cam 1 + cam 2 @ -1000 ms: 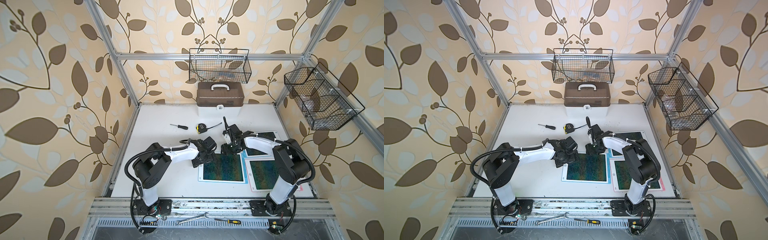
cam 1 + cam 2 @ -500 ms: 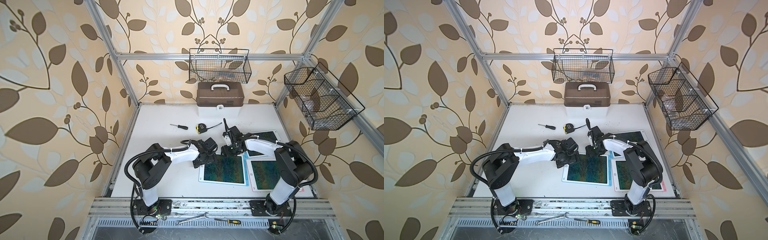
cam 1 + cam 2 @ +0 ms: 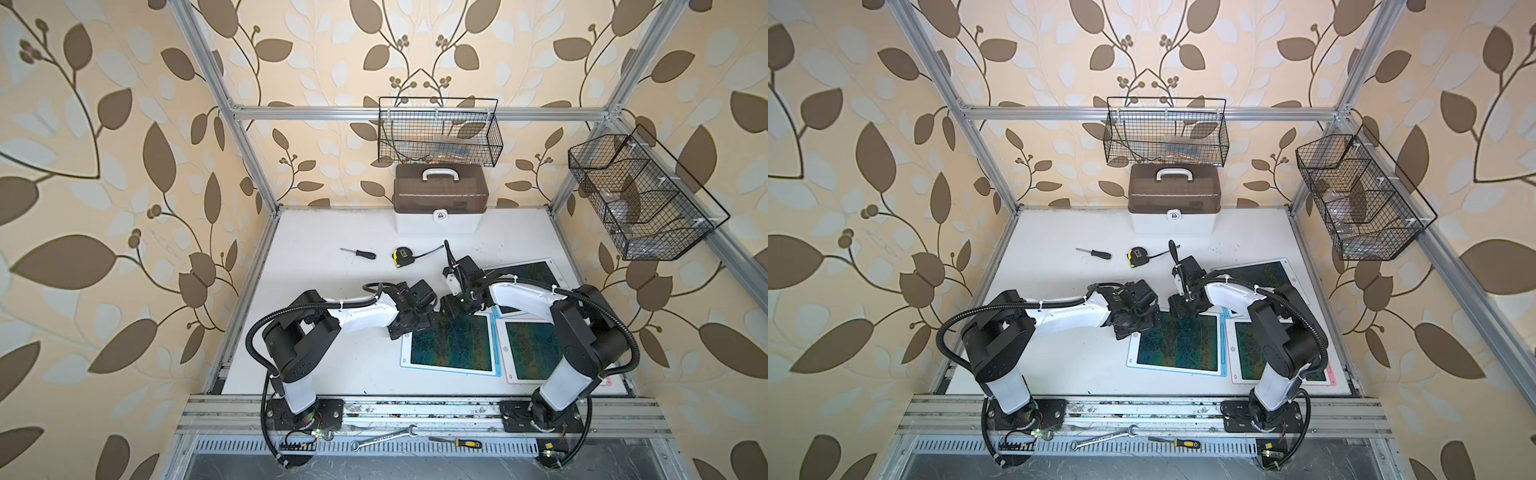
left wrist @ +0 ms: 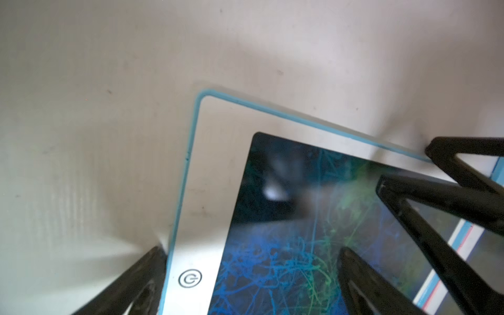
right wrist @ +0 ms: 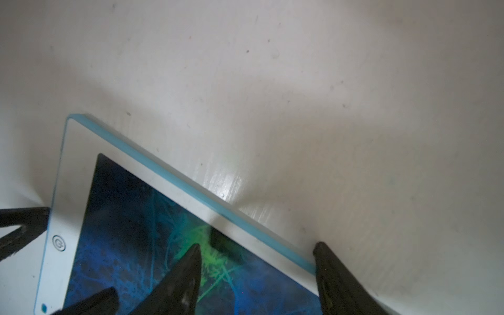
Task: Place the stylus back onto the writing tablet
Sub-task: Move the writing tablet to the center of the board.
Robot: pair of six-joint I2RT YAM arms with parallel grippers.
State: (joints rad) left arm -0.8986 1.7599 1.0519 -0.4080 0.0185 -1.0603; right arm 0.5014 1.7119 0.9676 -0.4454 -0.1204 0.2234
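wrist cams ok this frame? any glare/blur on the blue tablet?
Left wrist view: blue-edged tablet soft, a pale reflection smears its screen. Right wrist view: bright glare streak on the table beside the tablet's edge; fingertips of the right gripper out of focus. Both top views: sharp, evenly lit, no glare on that tablet.

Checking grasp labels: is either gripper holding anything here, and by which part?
Nothing is held. The left gripper and right gripper stand open, each astride an edge of the blue-rimmed white writing tablet, clamping nothing.

Arms reach inward, low; left fingers (image 4: 354,267) spread wide, right fingers (image 5: 185,272) parted
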